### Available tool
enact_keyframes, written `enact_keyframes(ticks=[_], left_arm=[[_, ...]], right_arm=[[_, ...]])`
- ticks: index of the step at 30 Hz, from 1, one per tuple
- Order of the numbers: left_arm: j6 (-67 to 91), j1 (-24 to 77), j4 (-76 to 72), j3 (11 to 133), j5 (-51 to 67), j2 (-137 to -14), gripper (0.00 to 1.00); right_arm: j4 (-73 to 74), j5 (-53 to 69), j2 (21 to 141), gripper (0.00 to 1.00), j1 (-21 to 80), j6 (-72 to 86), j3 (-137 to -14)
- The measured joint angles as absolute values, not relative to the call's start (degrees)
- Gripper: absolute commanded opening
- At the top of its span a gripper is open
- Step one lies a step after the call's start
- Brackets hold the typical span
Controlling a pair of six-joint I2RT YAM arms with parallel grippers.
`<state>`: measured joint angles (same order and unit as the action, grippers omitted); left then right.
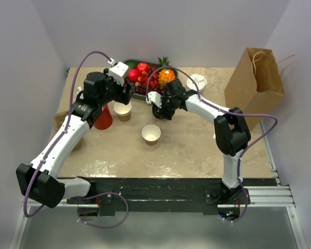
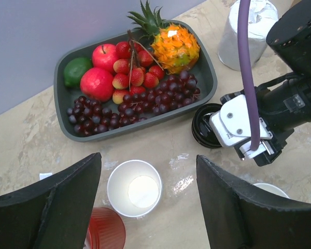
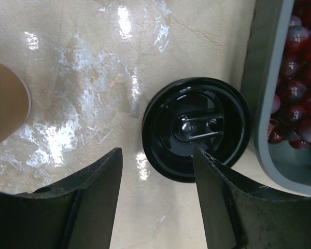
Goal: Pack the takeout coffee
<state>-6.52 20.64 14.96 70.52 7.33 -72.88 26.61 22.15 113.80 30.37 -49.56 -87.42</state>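
Two open brown paper cups, white inside, stand on the table: one (image 1: 123,110) right under my left gripper (image 1: 127,95), the other (image 1: 151,134) nearer the front. In the left wrist view the first cup (image 2: 134,188) sits low between the wide-open fingers of my left gripper (image 2: 147,156). A round black lid (image 3: 197,129) lies flat on the table beside the fruit tray. My right gripper (image 3: 157,153) hangs open just over it, one finger across the lid's middle, the other outside its rim. No cup wears a lid, so no lidded takeout coffee shows.
A grey tray of fruit (image 1: 136,89) stands at the back. A red cup (image 1: 103,117) is left of the near cup. A white round tub with crumpled wrapping at its top stands right of the tray. The tall brown paper bag (image 1: 255,83) stands at the table's right edge.
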Motion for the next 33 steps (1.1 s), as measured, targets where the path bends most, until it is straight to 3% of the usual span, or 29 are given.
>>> enact_keyframes(ticks=[33], left_arm=[[-6.4, 20.3, 14.2, 70.5, 9.1, -73.3, 0.78]], right_arm=[[26.5, 22.0, 118.5, 0.27, 32.5, -48.9, -90.5]])
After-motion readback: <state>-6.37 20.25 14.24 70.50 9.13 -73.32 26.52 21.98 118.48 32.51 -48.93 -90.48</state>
